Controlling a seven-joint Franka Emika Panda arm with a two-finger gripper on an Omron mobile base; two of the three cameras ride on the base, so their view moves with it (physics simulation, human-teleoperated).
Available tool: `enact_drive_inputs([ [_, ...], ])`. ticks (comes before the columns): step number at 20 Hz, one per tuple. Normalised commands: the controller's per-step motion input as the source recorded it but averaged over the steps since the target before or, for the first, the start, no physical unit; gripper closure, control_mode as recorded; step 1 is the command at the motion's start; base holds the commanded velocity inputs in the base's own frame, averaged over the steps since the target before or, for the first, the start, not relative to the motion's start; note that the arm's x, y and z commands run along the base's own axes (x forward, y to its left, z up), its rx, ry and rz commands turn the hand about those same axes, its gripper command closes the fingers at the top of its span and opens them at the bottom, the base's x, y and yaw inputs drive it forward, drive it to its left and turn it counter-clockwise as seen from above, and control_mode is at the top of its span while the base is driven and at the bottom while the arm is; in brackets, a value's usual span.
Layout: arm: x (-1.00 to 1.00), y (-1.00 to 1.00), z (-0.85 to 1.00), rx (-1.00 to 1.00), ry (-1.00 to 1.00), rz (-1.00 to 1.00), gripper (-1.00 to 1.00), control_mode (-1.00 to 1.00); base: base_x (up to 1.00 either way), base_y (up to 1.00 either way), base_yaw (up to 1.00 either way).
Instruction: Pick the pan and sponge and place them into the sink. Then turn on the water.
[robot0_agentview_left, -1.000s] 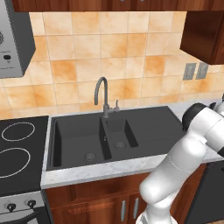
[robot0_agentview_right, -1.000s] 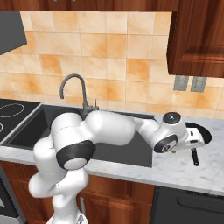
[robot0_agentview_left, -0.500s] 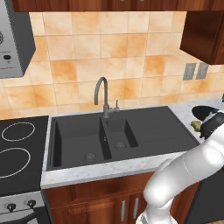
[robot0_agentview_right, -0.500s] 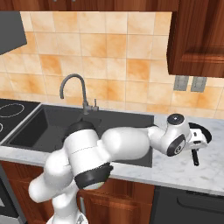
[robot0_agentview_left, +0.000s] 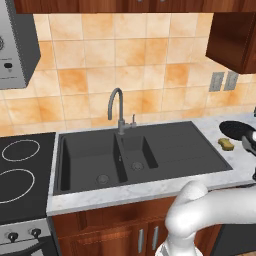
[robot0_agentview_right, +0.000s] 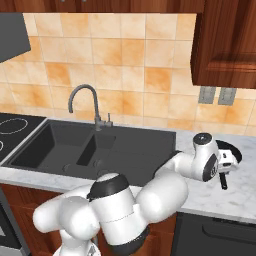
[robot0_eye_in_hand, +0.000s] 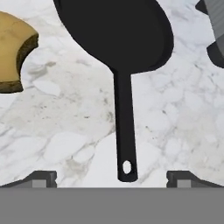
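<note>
The black pan (robot0_eye_in_hand: 118, 35) lies on the marble counter right of the sink (robot0_agentview_left: 170, 145), with its long handle (robot0_eye_in_hand: 124, 127) pointing at me. My gripper (robot0_eye_in_hand: 113, 178) hovers open just above the handle's end, one fingertip (robot0_eye_in_hand: 41, 178) on each side and nothing touching. The yellow-tan sponge (robot0_eye_in_hand: 13, 52) lies left of the pan, also seen as sponge (robot0_agentview_left: 226, 144) beside the pan (robot0_agentview_left: 235, 129). In the right base view my wrist (robot0_agentview_right: 207, 160) covers part of the pan (robot0_agentview_right: 234, 150). No water is in view at the faucet (robot0_agentview_left: 116, 107).
The stovetop (robot0_agentview_left: 20, 170) lies left of the sink. A dark grey object (robot0_eye_in_hand: 214, 30) sits at the top right of the hand view, close to the pan. Wall outlets (robot0_agentview_right: 217, 95) and a wooden cabinet (robot0_agentview_right: 225, 40) are above the counter's right end.
The arm has folded lower and reached further right, bringing the hand down over the pan's handle. The jaws stay wide open. Pan and sponge have not moved.
</note>
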Motion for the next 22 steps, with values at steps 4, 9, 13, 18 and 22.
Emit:
enact_drive_inputs([
  [4, 0.06, -0.08, -0.2, 0.0, 0.0, 0.0, -1.0, -1.0, 0.0, 0.0, 0.0],
  [9, 0.09, -0.09, -0.21, 0.0, 0.0, 0.0, -1.0, -1.0, 0.0, 0.0, 0.0],
  [13, 0.14, -0.11, -0.2, 0.0, 0.0, 0.0, -1.0, -1.0, 0.0, 0.0, 0.0],
  [18, 0.17, -0.15, -0.17, 0.0, 0.0, 0.0, -1.0, -1.0, 0.0, 0.0, 0.0],
  [22, 0.19, -0.22, -0.11, 0.0, 0.0, 0.0, -1.0, -1.0, 0.0, 0.0, 0.0],
])
